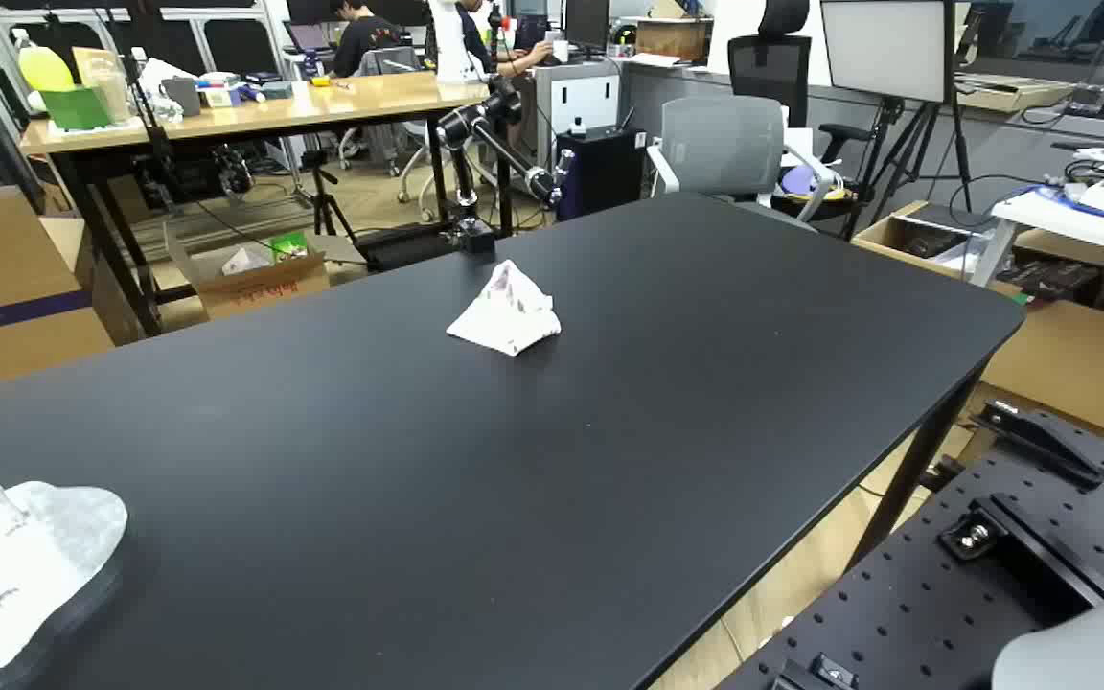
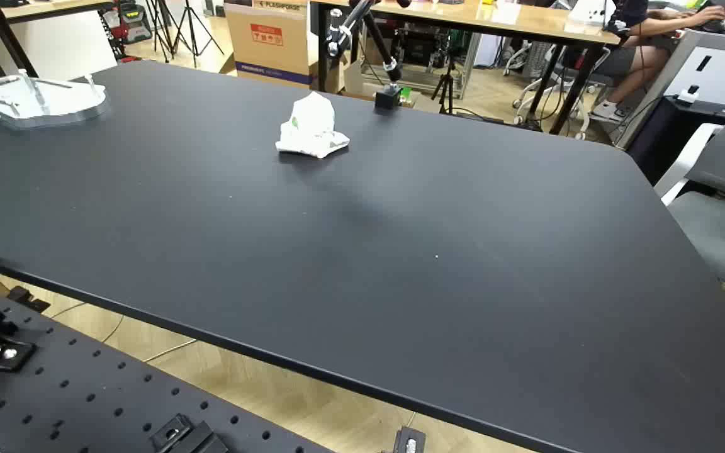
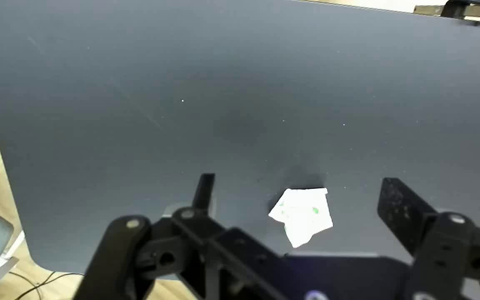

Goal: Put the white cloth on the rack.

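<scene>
The white cloth [image 1: 506, 314] stands crumpled in a peaked heap on the black table, and it also shows in an exterior view [image 2: 312, 129]. In the wrist view the cloth [image 3: 304, 214] has small green marks and lies between the spread fingers in the picture. My gripper [image 3: 298, 180] is open and empty, above the table and apart from the cloth. The gripper is out of view in both exterior views. A white board with upright pegs, which looks like the rack [image 1: 63, 537], is on the table; it also shows in an exterior view [image 2: 54, 100]. A bright sliver is at the wrist view's right edge.
The black table [image 1: 475, 498] has a rounded edge. A black jointed stand [image 1: 475, 235] is at its far edge near the cloth, also in an exterior view [image 2: 387, 95]. A perforated mounting plate [image 2: 117, 402] is beside the table. A grey chair [image 1: 720, 144] stands behind.
</scene>
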Robot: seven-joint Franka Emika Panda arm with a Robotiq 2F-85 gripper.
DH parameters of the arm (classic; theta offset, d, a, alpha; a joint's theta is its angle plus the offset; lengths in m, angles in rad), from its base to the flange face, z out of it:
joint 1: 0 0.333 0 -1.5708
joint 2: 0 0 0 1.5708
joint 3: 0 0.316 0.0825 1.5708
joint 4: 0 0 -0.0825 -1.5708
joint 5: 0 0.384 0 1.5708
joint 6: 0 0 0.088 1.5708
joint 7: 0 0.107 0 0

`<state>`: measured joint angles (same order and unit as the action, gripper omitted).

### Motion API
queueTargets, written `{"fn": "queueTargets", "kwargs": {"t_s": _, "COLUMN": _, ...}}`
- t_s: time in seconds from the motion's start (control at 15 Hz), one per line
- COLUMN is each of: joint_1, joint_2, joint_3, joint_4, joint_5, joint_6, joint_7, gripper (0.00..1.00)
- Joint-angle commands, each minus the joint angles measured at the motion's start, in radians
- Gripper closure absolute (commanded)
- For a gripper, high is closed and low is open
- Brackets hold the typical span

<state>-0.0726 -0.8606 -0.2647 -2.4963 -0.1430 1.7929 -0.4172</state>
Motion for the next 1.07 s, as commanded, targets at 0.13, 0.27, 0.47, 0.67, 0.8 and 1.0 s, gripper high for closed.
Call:
{"fn": "queueTargets", "kwargs": {"t_s": 0.13, "joint_1": 0.005, "joint_2": -0.001, "joint_3": -0.002, "joint_4": 0.003, "joint_5": -0.002, "joint_6": -0.001, "joint_7": 0.003, "gripper": 0.0}}
{"fn": "queueTargets", "kwargs": {"t_s": 0.27, "joint_1": 0.005, "joint_2": -0.002, "joint_3": -0.003, "joint_4": 0.003, "joint_5": -0.002, "joint_6": -0.001, "joint_7": 0.003, "gripper": 0.0}}
{"fn": "queueTargets", "kwargs": {"t_s": 0.47, "joint_1": 0.005, "joint_2": -0.002, "joint_3": -0.003, "joint_4": 0.003, "joint_5": -0.002, "joint_6": -0.001, "joint_7": 0.003, "gripper": 0.0}}
{"fn": "queueTargets", "kwargs": {"t_s": 0.67, "joint_1": 0.005, "joint_2": -0.002, "joint_3": -0.003, "joint_4": 0.003, "joint_5": -0.002, "joint_6": -0.001, "joint_7": 0.003, "gripper": 0.0}}
{"fn": "queueTargets", "kwargs": {"t_s": 0.8, "joint_1": 0.009, "joint_2": -0.003, "joint_3": 0.007, "joint_4": -0.005, "joint_5": -0.01, "joint_6": 0.009, "joint_7": -0.001, "gripper": 0.0}}
{"fn": "queueTargets", "kwargs": {"t_s": 1.0, "joint_1": -0.006, "joint_2": 0.061, "joint_3": 0.055, "joint_4": -0.046, "joint_5": -0.038, "joint_6": 0.143, "joint_7": 0.093, "gripper": 0.0}}
